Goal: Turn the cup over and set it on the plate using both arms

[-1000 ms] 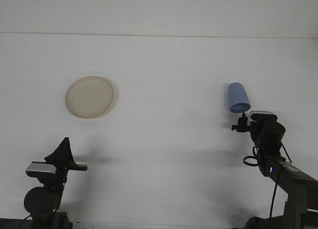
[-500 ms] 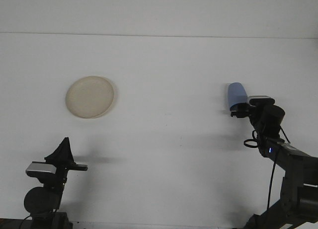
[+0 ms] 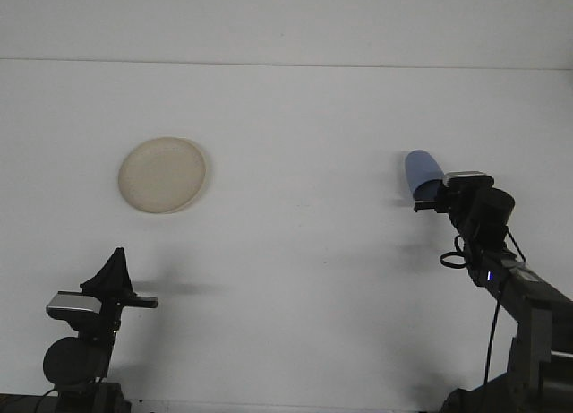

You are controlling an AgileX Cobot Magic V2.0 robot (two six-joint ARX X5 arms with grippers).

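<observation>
Front view over a white table (image 3: 295,279). The blue cup (image 3: 422,172) sits at the right of the table, tilted, its closed end up and to the left and its near end hidden behind the right gripper (image 3: 430,201). That gripper is at the cup's lower part; its jaws are clamped on the cup. The left gripper (image 3: 115,271) rests low at the near left, well apart from everything, and its jaws are closed and empty. The plate (image 3: 162,175) — pale, round — lies at the left of the table, far from the cup.

The cup appears to be thin, stiff plastic: probably light, smooth and somewhat slippery, and tapered, so a pinch on the wall could slide toward the narrow end. A hold across the rim or around the lower body — with moderate force — seems safest. The flip looks under way; the placement is not yet done.
</observation>
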